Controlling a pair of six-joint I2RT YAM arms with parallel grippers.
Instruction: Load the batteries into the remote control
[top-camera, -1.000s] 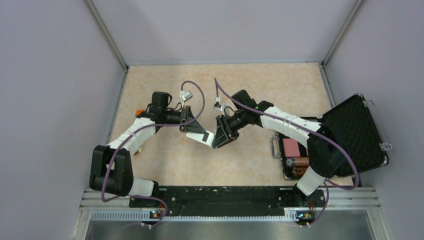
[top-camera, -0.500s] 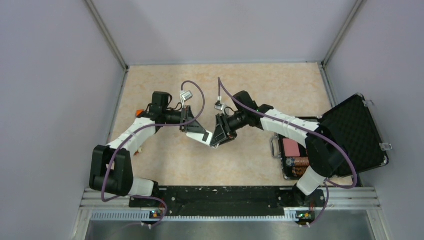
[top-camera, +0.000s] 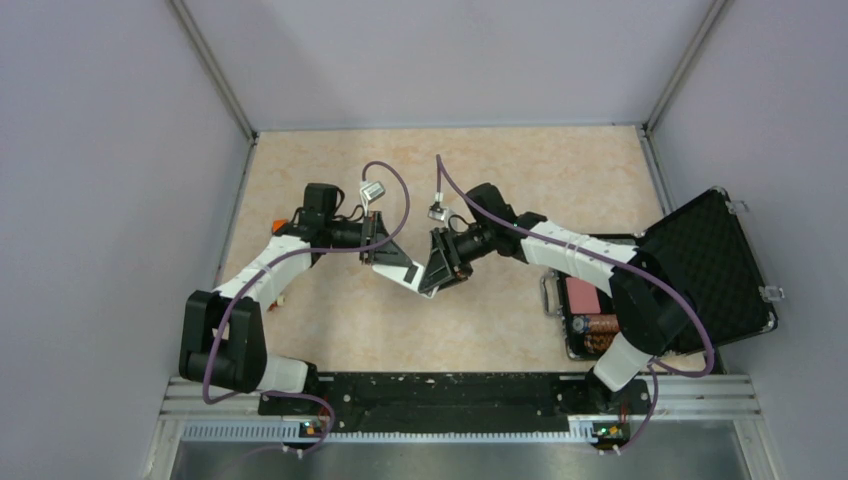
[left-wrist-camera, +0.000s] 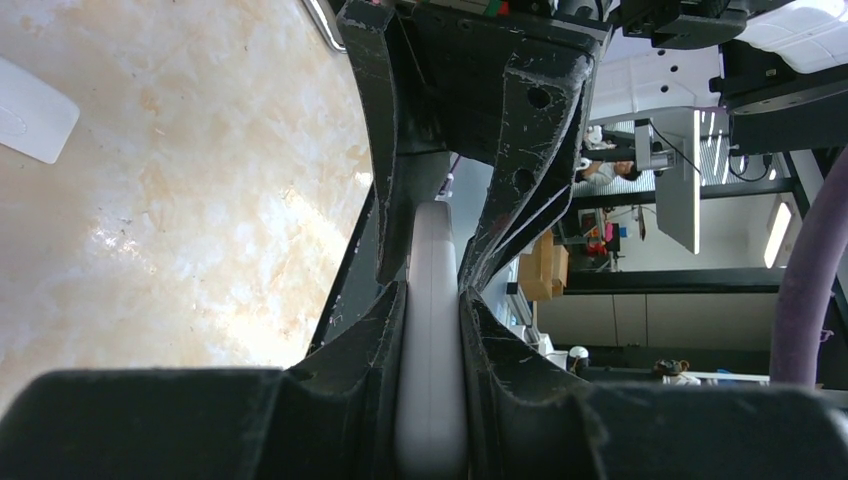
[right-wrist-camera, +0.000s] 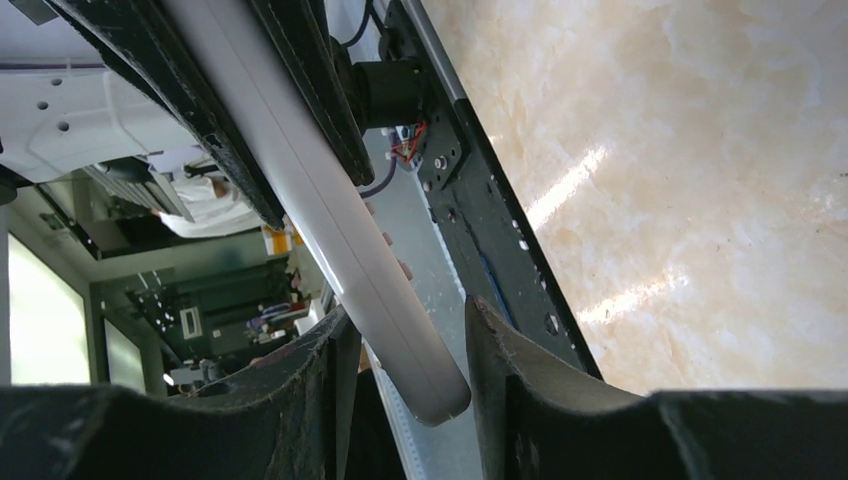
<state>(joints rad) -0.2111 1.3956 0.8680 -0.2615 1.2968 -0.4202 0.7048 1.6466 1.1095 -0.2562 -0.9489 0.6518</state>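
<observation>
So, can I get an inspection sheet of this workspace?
Surface: beige marbled table, a flat white piece lying on it.
Job's things: remote control between the two grippers; batteries nothing seen.
Clutter: open black case with pink deck and chip rolls; orange tool by left arm.
Grippers: left gripper clamped on the remote; right gripper open around its end.
Cables: purple cables loop over both arms.
Surroundings: plain lilac walls.

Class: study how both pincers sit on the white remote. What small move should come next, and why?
Probably close the right pincer on the remote control. The left pincer is shut firmly on it, while the right one stands open around its tip with a visible gap, so it holds nothing yet.
</observation>
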